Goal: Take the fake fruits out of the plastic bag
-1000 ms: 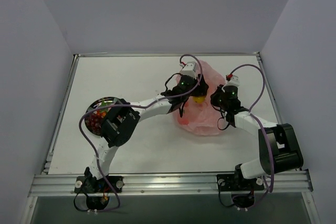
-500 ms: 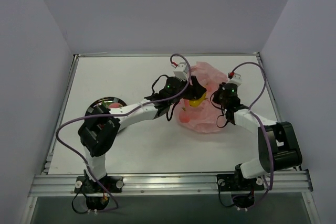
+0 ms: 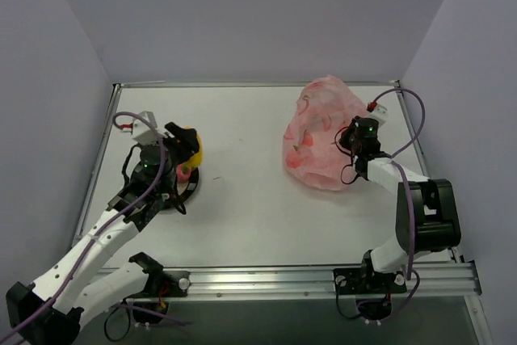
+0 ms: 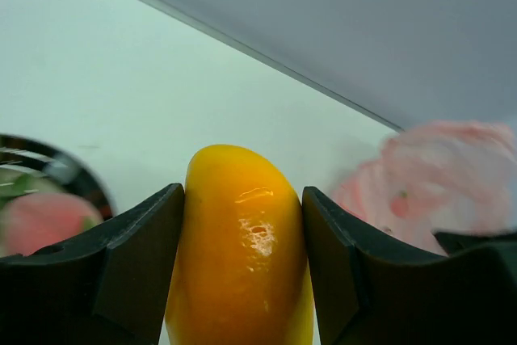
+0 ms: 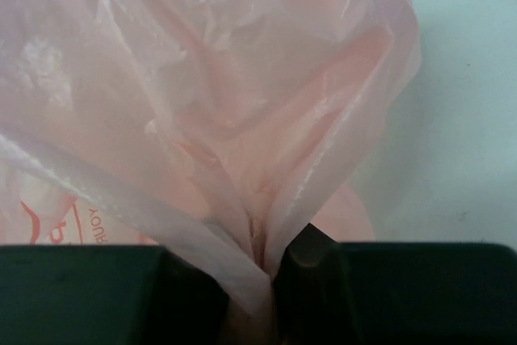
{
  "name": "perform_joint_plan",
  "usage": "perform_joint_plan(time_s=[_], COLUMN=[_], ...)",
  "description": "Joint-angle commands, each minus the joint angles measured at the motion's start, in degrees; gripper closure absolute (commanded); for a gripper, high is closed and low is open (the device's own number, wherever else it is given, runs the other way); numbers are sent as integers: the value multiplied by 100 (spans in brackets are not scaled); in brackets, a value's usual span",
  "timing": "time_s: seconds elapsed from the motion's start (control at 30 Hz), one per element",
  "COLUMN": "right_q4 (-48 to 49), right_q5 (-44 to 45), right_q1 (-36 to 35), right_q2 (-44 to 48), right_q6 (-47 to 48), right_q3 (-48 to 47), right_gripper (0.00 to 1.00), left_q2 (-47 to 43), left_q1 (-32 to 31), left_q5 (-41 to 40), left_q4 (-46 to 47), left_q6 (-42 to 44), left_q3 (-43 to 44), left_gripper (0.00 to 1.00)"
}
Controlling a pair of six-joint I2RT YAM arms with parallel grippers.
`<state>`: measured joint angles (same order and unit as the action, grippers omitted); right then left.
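Left wall (image 3: 48,78): plain pale lavender-grey, rising from the table's left edge.
Left gripper (image 3: 187,145): over the left part of the table, its two dark fingers (image 4: 133,264) clamped on the yellow-orange fruit's sides.
Yellow-orange fruit (image 4: 242,256): glossy oval, held off the surface, outside the bag and well apart from it.
Plate (image 3: 192,190): round, dark-rimmed, flat on the table under the left wrist; whether the held fruit hangs over its rim or just past it cannot be told.
Pink-red fruit (image 3: 187,172): lying on the plate.
Table (image 3: 242,199): flat white top with a metal rail (image 3: 266,280) along the near edge.
Back wall (image 3: 242,14): same pale grey, unmarked.
Plastic bag (image 3: 317,139): crinkled translucent pink, heaped at the far right of the table; reddish marks show through, fruit or print unclear.
Right gripper (image 5: 266,268): at the bag's right side, fingers closed tight on a gathered fold of the film.
Right wall (image 3: 477,78): plain grey.
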<state>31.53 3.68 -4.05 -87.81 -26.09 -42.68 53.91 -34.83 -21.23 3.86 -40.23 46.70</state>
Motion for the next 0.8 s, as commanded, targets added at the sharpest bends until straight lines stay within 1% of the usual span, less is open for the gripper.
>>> perform_joint_plan(time_s=[0.0,0.03,0.07,0.13,0.23,0.3,0.37,0.43,0.47,0.53,0.6,0.63,0.73,0.77], right_q4=[222,205,170,143,143,99,55,73,73,73,82,82,108,117], right_q5=[-166,-175,-192,-210,-210,-201,-201,-219,-245,-263,-289,-307,-307,-307], right_q1=[-69,-69,-69,-78,-60,-52,-52,-43,-51,-52,-43,-43,-43,-51], right_q2=[-34,-43,-52,-52,-17,-8,18,53,88,106,115,106,71,62], right_q6=[-116,-133,-142,-160,-195,-204,-213,-213,-221,-221,-204,-204,-195,-186], right_q3=[-66,-74,-92,-92,-83,-92,-83,-57,-48,-39,-39,-39,-39,-30], right_gripper=[86,83,77,69,62,51,39,34,30,29,28,28,27,27], left_q2=[-292,-424,-443,-399,-153,127,295,506,567,751,953,1016,1262,1306], left_q1=[555,678,914,1179,1627,1777,1795,1865,1901,1988,2050,2059,2059,2059], left_q5=[-1065,-1171,-1268,-1339,-1279,-1286,-1427,-1532,-1594,-1761,-1700,-1700,-1717,-1744], left_q4=[-1343,-1535,-1676,-1835,-1836,-1783,-1748,-1626,-1521,-1441,-1292,-1178,-993,-957], left_q6=[-538,-521,-521,-443,-495,-512,-521,-530,-469,-416,-363,-354,-328,-328], left_q3=[-433,-494,-504,-504,-556,-600,-583,-565,-565,-513,-504,-495,-495,-504], left_gripper=[96,96,96,96,96,96,96,96,96,96,96,93,90,87])
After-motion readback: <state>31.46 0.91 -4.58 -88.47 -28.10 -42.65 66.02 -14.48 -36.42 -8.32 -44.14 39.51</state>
